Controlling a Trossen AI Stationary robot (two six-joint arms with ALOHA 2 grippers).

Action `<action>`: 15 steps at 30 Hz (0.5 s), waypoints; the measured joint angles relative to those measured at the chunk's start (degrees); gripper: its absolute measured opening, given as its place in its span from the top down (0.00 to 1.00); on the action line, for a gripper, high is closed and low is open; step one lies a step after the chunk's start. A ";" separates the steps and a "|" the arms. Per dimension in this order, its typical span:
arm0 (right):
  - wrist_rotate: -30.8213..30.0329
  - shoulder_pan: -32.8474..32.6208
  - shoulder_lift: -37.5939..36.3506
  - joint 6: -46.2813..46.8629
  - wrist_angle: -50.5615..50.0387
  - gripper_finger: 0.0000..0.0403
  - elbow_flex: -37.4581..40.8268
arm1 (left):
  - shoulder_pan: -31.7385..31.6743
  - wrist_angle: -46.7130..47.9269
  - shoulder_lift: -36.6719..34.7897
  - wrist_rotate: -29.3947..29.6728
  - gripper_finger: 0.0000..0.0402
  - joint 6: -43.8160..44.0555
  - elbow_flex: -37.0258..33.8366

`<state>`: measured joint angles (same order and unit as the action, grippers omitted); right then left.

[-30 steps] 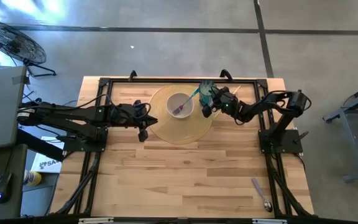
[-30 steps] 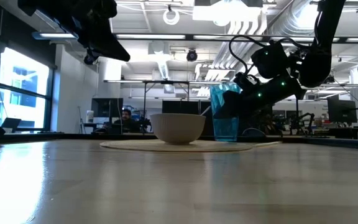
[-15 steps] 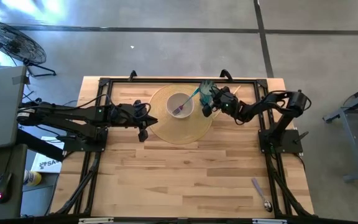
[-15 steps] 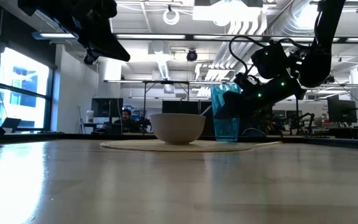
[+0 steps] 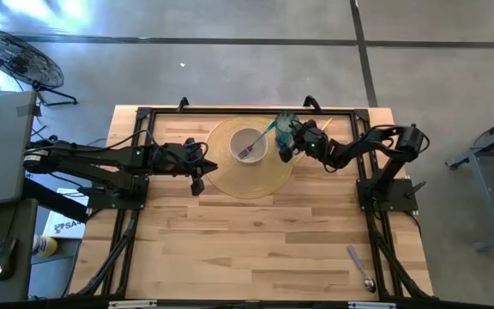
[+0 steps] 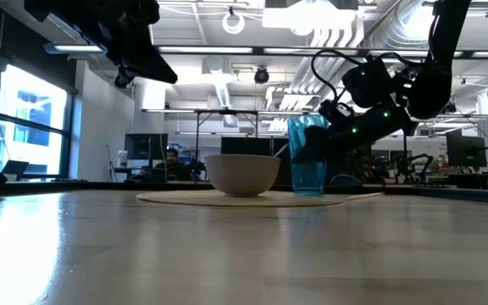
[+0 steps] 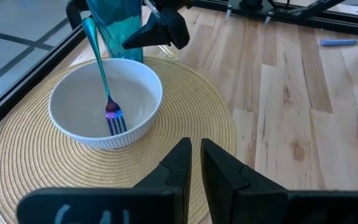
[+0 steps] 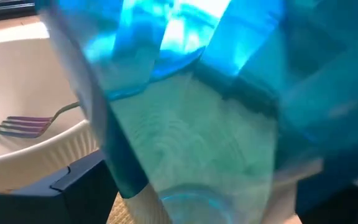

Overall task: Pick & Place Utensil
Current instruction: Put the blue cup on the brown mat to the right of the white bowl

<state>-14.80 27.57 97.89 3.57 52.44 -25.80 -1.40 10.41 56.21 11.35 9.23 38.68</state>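
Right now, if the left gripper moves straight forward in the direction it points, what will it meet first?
Probably the white bowl with the fork in it. The left gripper, fingers nearly together, points across the woven mat toward it. It hangs above the table, so it might pass over the rim.

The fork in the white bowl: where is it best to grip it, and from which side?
Probably the fork's raised handle, where it leans over the bowl rim toward the blue cup. Come from above; the tines lie low inside the bowl, hard to pinch.
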 joint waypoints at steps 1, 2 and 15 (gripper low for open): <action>0.02 0.00 0.00 0.19 -0.20 0.04 0.00 | 0.01 0.00 0.02 0.00 0.92 -0.03 0.00; 0.01 0.00 0.00 0.31 -0.43 0.03 0.00 | 0.00 0.00 0.02 0.01 0.92 -0.16 0.00; 0.84 0.00 -0.10 1.21 -6.17 0.02 -0.07 | -0.01 0.00 0.02 0.04 0.92 -0.42 0.00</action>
<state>-13.96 27.57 97.78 4.78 46.27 -25.87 -1.41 10.41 56.23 11.40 8.82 38.68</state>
